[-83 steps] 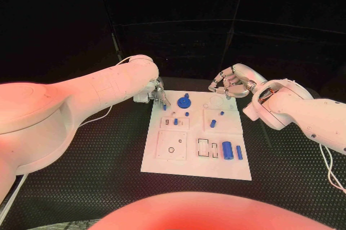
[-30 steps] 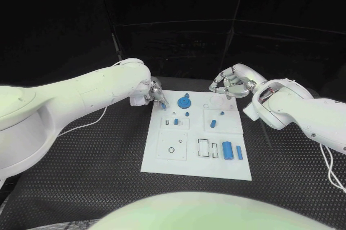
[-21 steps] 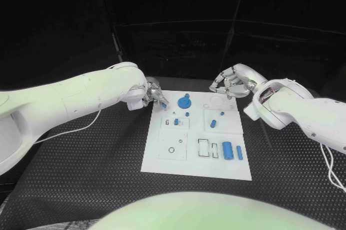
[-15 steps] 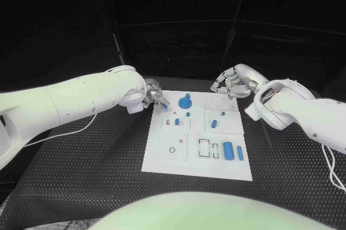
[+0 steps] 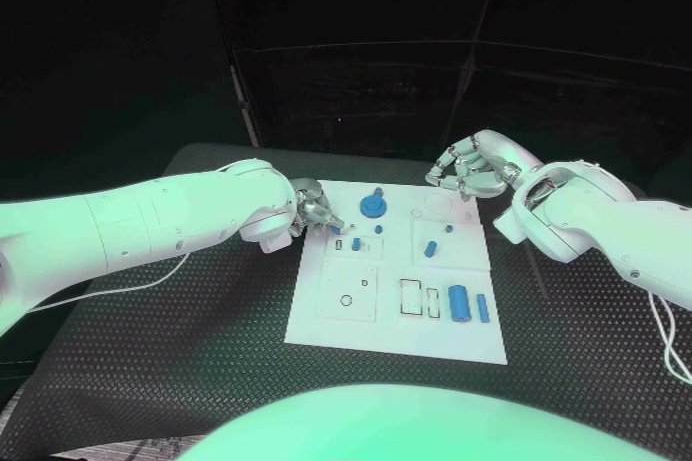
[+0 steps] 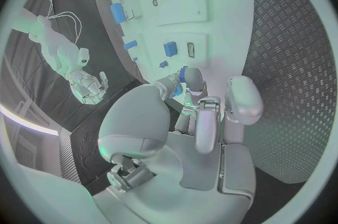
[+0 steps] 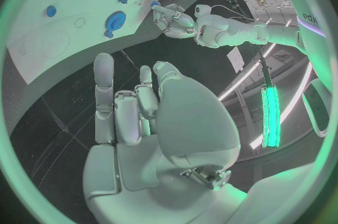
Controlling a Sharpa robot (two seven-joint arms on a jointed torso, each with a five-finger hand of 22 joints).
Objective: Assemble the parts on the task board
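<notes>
- The left robot hand [image 5: 312, 213] sits at the task board's far left corner, fingers curled in, pinching a small blue part [image 5: 332, 227] at its fingertips [image 6: 191, 79]; the part's long axis cannot be told.
- The right robot hand [image 5: 470, 169] hovers just past the board's far right corner, fingers curled inward with nothing in them.
- The task board [image 5: 332, 311] lies in the middle of the black table [image 5: 173, 321], its long axis running away from the robot.
- A round blue knob [image 5: 374, 207] stands near the far edge.
- A blue peg [image 5: 430, 247] lies mid-board, long axis along the board's length.
- A larger blue cylinder [image 5: 459, 303] and a slimmer blue bar [image 5: 482, 307] lie side by side near the right edge, both pointing lengthwise.
</notes>
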